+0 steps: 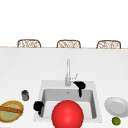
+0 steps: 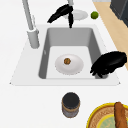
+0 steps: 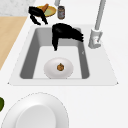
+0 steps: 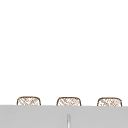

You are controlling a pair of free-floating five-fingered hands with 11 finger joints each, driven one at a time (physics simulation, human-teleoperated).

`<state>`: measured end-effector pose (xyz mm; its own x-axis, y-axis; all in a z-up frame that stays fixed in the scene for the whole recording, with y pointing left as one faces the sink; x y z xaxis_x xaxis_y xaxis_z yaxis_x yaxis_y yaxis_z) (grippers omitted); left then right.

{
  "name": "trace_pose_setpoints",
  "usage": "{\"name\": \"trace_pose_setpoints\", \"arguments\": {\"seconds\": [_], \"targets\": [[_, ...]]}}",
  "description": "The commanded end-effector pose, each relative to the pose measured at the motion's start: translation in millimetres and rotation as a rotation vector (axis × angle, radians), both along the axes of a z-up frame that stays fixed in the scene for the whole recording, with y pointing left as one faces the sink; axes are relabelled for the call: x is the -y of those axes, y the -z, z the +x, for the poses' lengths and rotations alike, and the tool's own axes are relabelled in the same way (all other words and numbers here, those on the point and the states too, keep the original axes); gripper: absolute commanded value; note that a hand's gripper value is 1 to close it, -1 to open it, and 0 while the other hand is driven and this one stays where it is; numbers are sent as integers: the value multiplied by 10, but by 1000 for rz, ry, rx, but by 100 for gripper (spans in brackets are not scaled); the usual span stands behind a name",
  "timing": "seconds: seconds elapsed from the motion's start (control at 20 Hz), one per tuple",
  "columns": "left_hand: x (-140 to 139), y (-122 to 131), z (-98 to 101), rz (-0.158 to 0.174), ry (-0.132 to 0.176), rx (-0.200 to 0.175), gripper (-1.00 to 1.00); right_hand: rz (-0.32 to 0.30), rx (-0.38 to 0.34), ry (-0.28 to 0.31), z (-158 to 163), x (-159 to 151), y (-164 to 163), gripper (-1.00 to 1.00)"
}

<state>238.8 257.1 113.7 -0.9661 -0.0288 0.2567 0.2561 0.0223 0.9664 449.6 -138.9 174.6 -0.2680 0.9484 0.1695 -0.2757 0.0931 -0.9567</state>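
- Two black hands hang over the square grey sink (image 2: 47,53), neither holding anything.
- The right hand (image 1: 80,86) floats by the far rim, just right of the tall grey steel faucet (image 1: 67,72); its fingers (image 3: 75,36) lie fairly straight toward the faucet base while one digit droops down into the basin, so it reads as relaxed and open.
- The left hand (image 1: 38,106) sits over the sink's near-left corner; in the left side view (image 2: 110,63) its fingers curl loosely downward, gripping nothing.
- A round white dish with a small brown piece at its middle (image 2: 69,64) lies flat on the basin floor, apart from both hands and below them.
- A large red ball (image 1: 67,114) covers the sink's near edge in the front view.
- On the counter to the left stand a small dark jar (image 1: 25,95) and a yellow-rimmed patterned plate holding a brown loaf (image 1: 11,110); to the right lie a white round plate (image 1: 116,106) and a green lime (image 1: 116,121) near it.
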Motion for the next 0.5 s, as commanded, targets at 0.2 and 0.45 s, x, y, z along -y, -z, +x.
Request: {"name": "trace_pose_setpoints", "arguments": {"seconds": [0.2,0.45], "targets": [[0,0,0,0,0,0,0,0,156,-3,199,24,-320,-100],[0,0,0,0,0,0,0,-3,232,6,314,24,-548,-100]]}}
